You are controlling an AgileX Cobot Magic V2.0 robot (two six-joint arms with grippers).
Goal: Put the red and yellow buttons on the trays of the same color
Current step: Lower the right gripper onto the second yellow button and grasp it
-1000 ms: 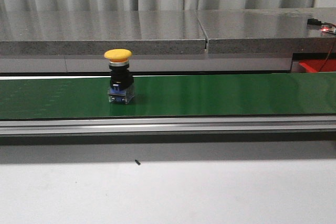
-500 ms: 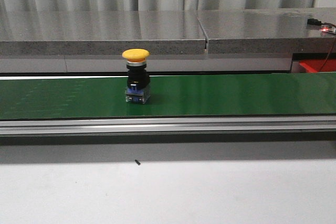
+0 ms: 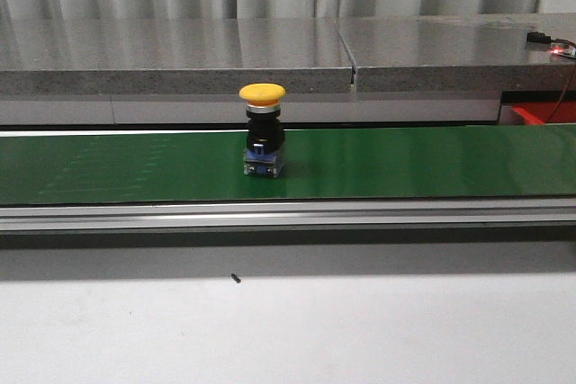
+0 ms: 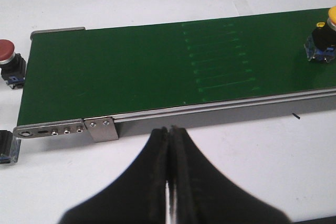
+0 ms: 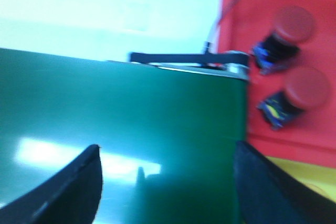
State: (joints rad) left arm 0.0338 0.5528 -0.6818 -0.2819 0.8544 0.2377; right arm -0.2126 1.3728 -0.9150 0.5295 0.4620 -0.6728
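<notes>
Front view: a yellow mushroom-head push button (image 3: 263,130) stands upright on the green conveyor belt (image 3: 432,164), slightly left of the belt's middle and nearer its near edge; neither arm appears here. Left wrist view: the left claw (image 4: 171,132) is pressed together, fingertips touching, above the white bench (image 4: 252,150) just off the belt's near rail; a red push button (image 4: 10,61) stands on the bench beside the belt's end, and the yellow button shows at the picture's edge. Right wrist view (blurred): the right claw (image 5: 168,153) is spread wide and empty over the belt's other end; beyond that end a red tray (image 5: 310,124) holds two red buttons (image 5: 286,32) standing upright, with a yellow tray (image 5: 302,177) adjoining.
</notes>
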